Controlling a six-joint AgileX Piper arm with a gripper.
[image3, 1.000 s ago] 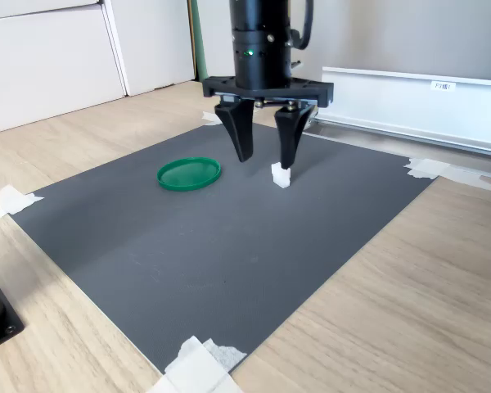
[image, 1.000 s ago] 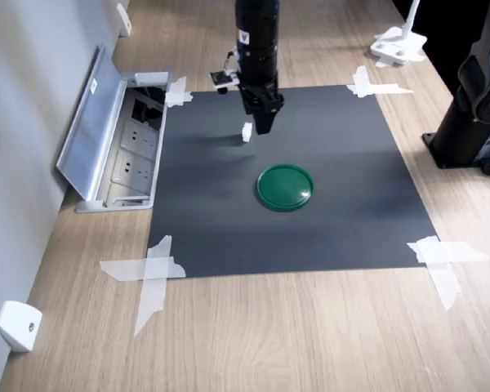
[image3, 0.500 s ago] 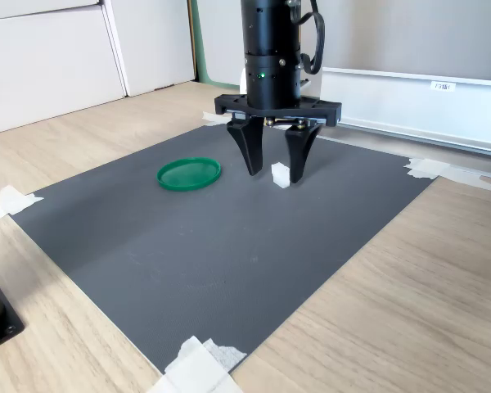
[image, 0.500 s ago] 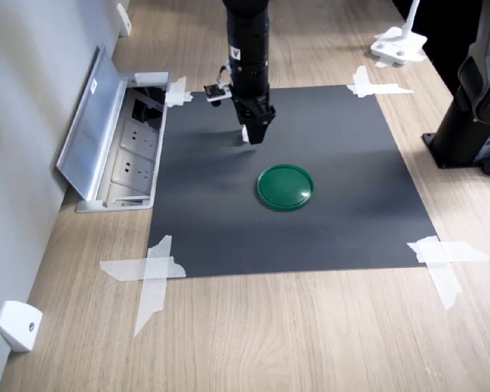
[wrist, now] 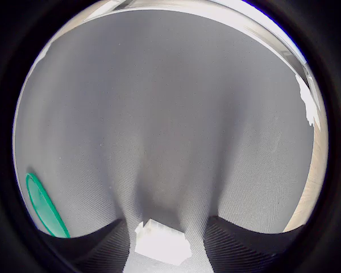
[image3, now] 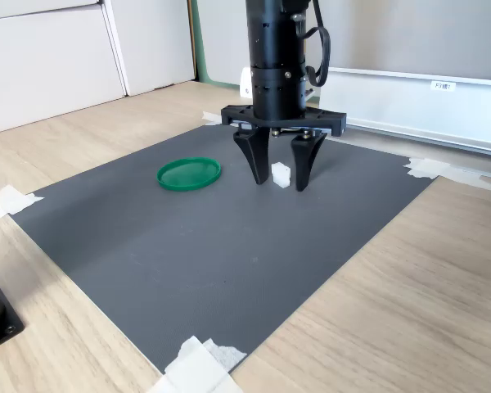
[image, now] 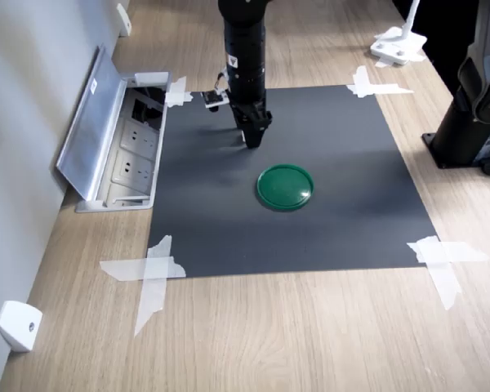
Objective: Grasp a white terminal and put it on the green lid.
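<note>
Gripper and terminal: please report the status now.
Gripper open, down at the mat, straddling the terminal. Terminal not gripped. Lid bare, path clear.

No writing can be read anywhere. A small white label [image: 242, 60] on the black arm [image: 245, 49] and another label [image3: 444, 85] on the white rail [image3: 409, 102] in the second exterior view carry marks too small to make out.
</note>
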